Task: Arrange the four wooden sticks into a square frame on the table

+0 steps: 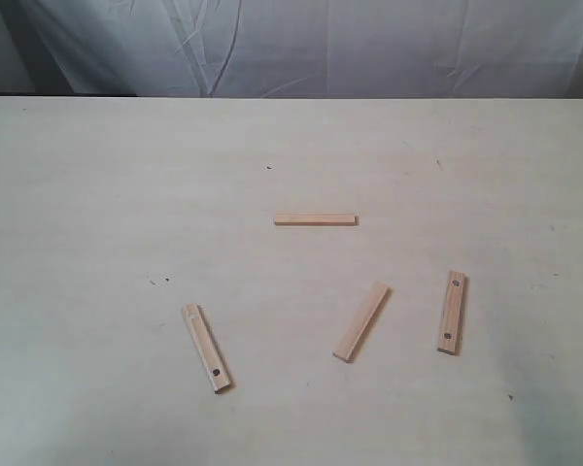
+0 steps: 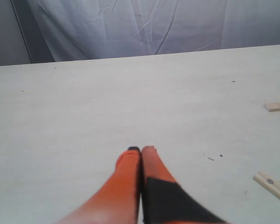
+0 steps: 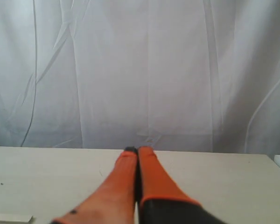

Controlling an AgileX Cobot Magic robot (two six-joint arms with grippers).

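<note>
Table (image 1: pixel 97 194): pale cream top, faint wood grain, matt, smooth, few tiny dark specks. Stick toward far edge (image 1: pixel 315 219), middle stick (image 1: pixel 361 321), stick nearer left edge (image 1: pixel 206 348) & stick nearer right edge (image 1: pixel 452 312): all bare pale wood, matt, unvarnished look, flat smooth faces. The last two have small dark holes. Backdrop (image 1: pixel 369 49): whitish-grey cloth, creased, soft matt. Left gripper (image 2: pixel 141 149) & right gripper (image 3: pixel 138 149): orange fingers, smooth, prob. plastic, low sheen. Black covering (image 2: pixel 172 200) further back, matt.
</note>
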